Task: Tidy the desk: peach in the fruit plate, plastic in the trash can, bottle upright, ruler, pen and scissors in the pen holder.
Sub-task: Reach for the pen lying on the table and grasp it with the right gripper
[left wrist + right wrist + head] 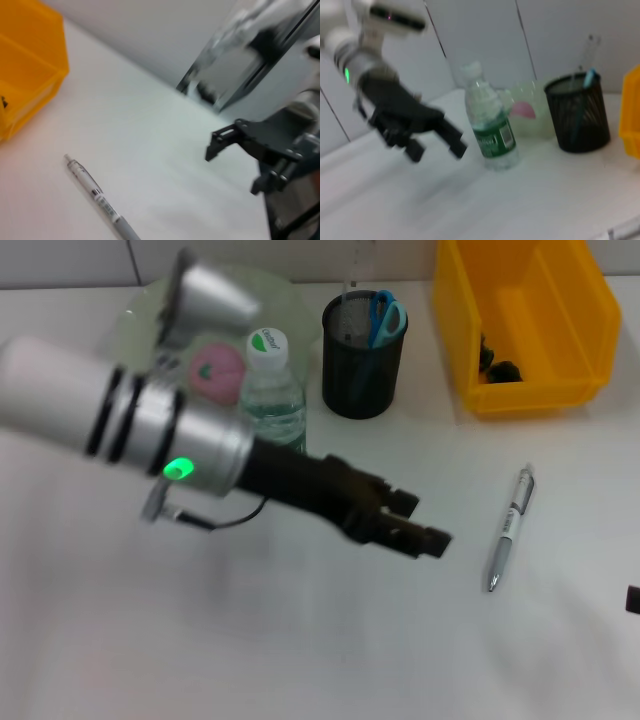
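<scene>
A silver pen (pixel 510 528) (pixel 97 197) lies on the white desk. My left gripper (pixel 430 522) (pixel 439 152) hovers open and empty just left of it. The clear bottle (pixel 272 390) (pixel 490 127) stands upright beside the glass fruit plate (pixel 290 300), which holds the pink peach (pixel 217 368). The black mesh pen holder (pixel 363 355) (pixel 580 117) contains blue-handled scissors (pixel 383 318) and a clear ruler (pixel 352 285). Something dark and crumpled (pixel 497 365) lies in the yellow bin (pixel 580 300). My right gripper (pixel 236 167) is open beyond the pen, at the head view's right edge.
The yellow bin (pixel 30 65) stands at the back right, close to the pen holder. Bottle, plate and holder crowd the back middle. The left arm (pixel 150 430) stretches across the desk's left half. A wall runs behind the desk.
</scene>
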